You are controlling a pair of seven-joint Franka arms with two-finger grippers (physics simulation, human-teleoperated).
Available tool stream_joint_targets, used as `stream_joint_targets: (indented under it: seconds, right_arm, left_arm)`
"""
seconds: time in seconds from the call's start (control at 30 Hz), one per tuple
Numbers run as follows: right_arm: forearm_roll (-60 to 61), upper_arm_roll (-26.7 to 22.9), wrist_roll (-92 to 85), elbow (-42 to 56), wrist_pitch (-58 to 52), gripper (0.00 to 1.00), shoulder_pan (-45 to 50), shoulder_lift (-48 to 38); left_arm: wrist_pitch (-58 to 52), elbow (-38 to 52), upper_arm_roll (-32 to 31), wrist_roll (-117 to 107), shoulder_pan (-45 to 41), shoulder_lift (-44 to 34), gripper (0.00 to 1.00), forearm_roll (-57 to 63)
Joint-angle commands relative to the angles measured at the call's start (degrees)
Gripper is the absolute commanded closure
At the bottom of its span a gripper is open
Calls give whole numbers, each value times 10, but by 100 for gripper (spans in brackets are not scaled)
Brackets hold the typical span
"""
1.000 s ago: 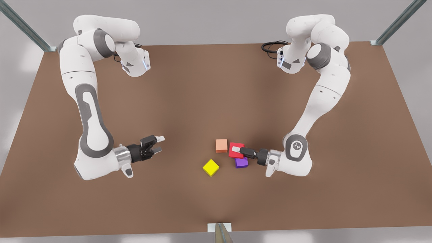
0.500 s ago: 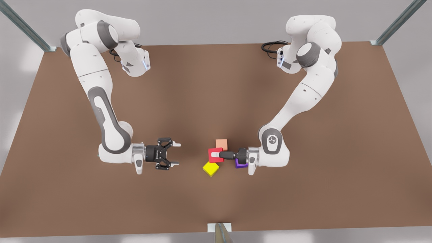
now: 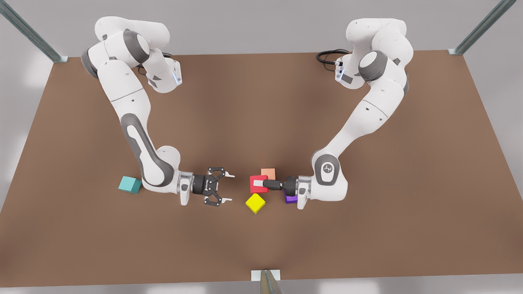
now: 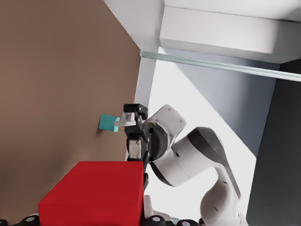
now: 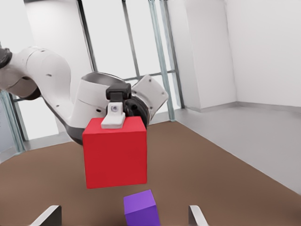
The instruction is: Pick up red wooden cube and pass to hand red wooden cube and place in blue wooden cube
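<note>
on the wide brown bench (image 3: 261,102) two white robot arms reach toward each other from the two sides. the left pincer (image 3: 258,184) is on the arm at the front view's right, and it is pinching the small bright red wooden cube (image 3: 255,190) from two sides, with one pale finger pad lying across the cube's top face. the red cube is up in the air above the bench, and you can see this in the right wrist view, where it (image 5: 115,157) hangs over the small purple cube (image 5: 139,207). in the left wrist view the red cube (image 4: 94,193) sits close up between that pincer's own fingers. the right pincer (image 3: 229,188), black with light tips, is on the arm at the front view's left. its fingers are spread wide, it holds nothing, and it points at the red cube from near by without touching it. its two pale fingertips (image 5: 49,215) show far apart in the right wrist view. the small teal blue wooden cube (image 3: 130,184) rests on the bench beside the right arm's wrist, well apart from the red cube. a pale orange cube (image 3: 268,173), a yellow cube (image 3: 255,203) and the purple cube (image 3: 291,199) sit on the bench close around the left pincer.
</note>
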Motion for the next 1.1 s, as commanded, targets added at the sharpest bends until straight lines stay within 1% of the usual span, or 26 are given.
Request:
stream_joint_targets:
  seconds: [0.0, 0.37, 0.53, 0.83, 1.07]
  right_arm:
    - [12, 5, -257, 3, 1, 0, 1, 6]
    - [25, 34, -261, 3, 0, 0, 3, 21]
    - [31, 34, -261, 6, 1, 0, 5, 28]
    - [42, 43, -260, 22, 6, 0, 10, 42]
    - [42, 57, -260, 55, 9, 0, 14, 68]
  left_arm:
    - [-5, 0, 0, 46, -2, -1, 54, -12]
    - [-9, 0, 2, 48, 1, -1, 54, -9]
    - [-10, 0, 3, 49, 1, 0, 54, -8]
    - [-11, 0, 3, 49, 4, 0, 54, -6]
    - [-11, 0, 5, 49, 4, 0, 54, -6]
